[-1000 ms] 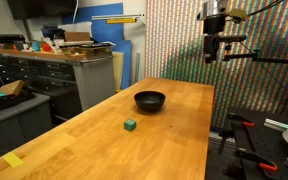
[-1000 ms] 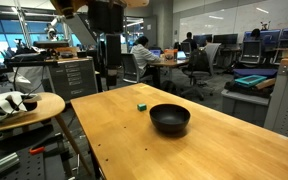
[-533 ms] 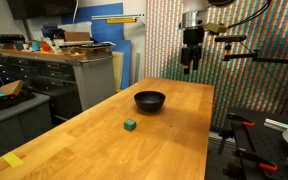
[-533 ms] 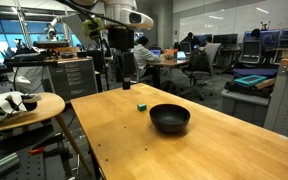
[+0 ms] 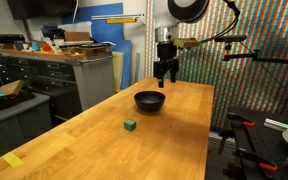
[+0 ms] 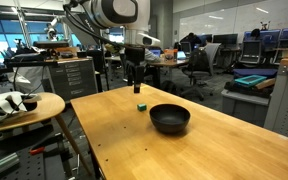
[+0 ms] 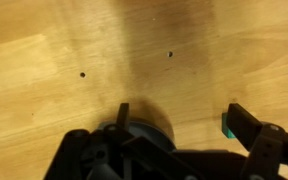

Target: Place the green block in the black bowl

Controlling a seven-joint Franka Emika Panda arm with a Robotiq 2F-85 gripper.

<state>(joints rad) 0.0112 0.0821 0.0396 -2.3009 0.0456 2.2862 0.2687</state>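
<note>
The green block (image 5: 130,125) is a tiny dark-green cube lying on the wooden table (image 5: 104,140), nearer the first exterior camera than the black bowl (image 5: 150,100). Both exterior views show it; in the second it is the small cube (image 6: 142,104) beyond the bowl (image 6: 170,118). My gripper (image 5: 165,74) hangs open and empty in the air above the table, beside the bowl and well apart from the block. It also shows above the block (image 6: 136,84). In the wrist view the gripper (image 7: 184,118) has its fingers spread, and the block (image 7: 227,130) peeks out beside one finger (image 7: 246,122).
A cabinet with clutter (image 5: 59,65) stands off the table's side. A round side table (image 6: 24,108) stands beside the table. Tripod arms (image 5: 249,55) reach in near the table's far edge. Two small dark holes (image 7: 82,74) mark the wood.
The arm has swung in over the table and come down, from high beside the table's far edge to above the table beside the bowl. Block and bowl have not moved.
</note>
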